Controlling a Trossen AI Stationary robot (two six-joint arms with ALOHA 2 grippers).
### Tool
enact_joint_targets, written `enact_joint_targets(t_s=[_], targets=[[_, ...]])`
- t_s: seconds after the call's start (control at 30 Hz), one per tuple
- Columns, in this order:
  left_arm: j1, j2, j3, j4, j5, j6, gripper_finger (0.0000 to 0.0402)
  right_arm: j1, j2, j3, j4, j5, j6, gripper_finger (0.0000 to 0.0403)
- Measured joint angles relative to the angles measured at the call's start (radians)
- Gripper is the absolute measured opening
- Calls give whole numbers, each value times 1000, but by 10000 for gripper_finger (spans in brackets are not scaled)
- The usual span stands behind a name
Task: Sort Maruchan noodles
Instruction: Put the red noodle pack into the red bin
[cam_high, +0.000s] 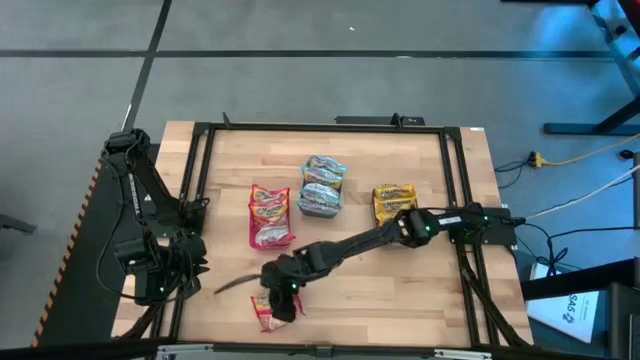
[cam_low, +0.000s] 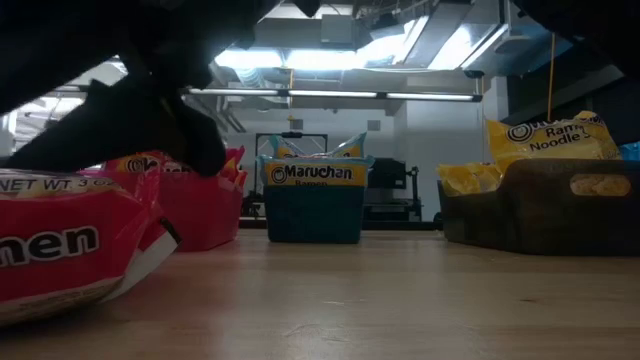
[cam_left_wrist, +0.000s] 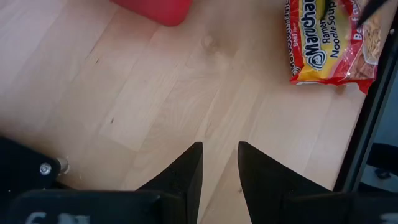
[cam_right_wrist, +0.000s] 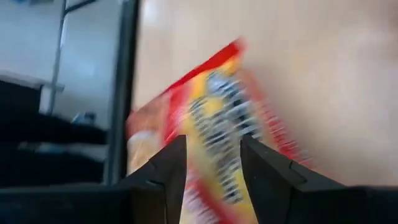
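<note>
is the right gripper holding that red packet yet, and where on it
Not yet. The right gripper is over the red packet, not gripping it. The left gripper holds nothing.

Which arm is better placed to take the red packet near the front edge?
The right: the right gripper is over the red packet. The left gripper waits by the table's left edge.

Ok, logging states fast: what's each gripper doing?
Left gripper: open, holding nothing.
Right gripper: open over a red noodle packet, not gripping.
</note>
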Motion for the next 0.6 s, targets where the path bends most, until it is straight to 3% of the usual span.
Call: enact_joint_targets(t_s=[0.2, 0.37, 0.6], targets=[[0, 0, 0, 0, -1, 1, 95, -41, -7, 12, -59, 122, 91, 147], [0, 0, 0, 0, -1, 2, 95, -73, -9, 12, -221, 18, 173, 147], [0, 0, 0, 0, -1, 2, 95, -69, -10, 11, -285, -15, 177, 147]])
